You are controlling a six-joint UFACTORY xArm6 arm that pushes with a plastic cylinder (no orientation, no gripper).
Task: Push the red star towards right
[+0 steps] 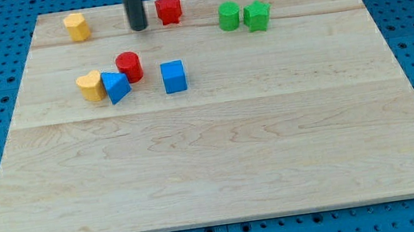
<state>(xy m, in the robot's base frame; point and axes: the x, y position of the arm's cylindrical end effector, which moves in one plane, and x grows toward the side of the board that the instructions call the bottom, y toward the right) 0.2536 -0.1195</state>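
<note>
The red star (169,9) is seen near the view's top edge of the wooden surface (220,154), a little left of centre. Just to its left, with a narrow gap left between them, my tip (138,28) is set down on the board; no contact with the star can be made out. The end effector is a plain dark rod, so nothing can be opened or closed and nothing is gripped.

Further to the view's left along the same top strip, a yellow block (77,26) of hexagonal shape is found. To the view's right of the star, a green cylinder (228,16) and a green block (257,15) of angular shape are placed side by side, nearly touching.

Below the tip, a cluster is formed: a red cylinder (129,66), a blue triangular block (115,87) touching it at its lower left, and a second yellow block (91,85) pressed against the blue one's left. A blue cube (174,77) stands apart to the right of this cluster.
</note>
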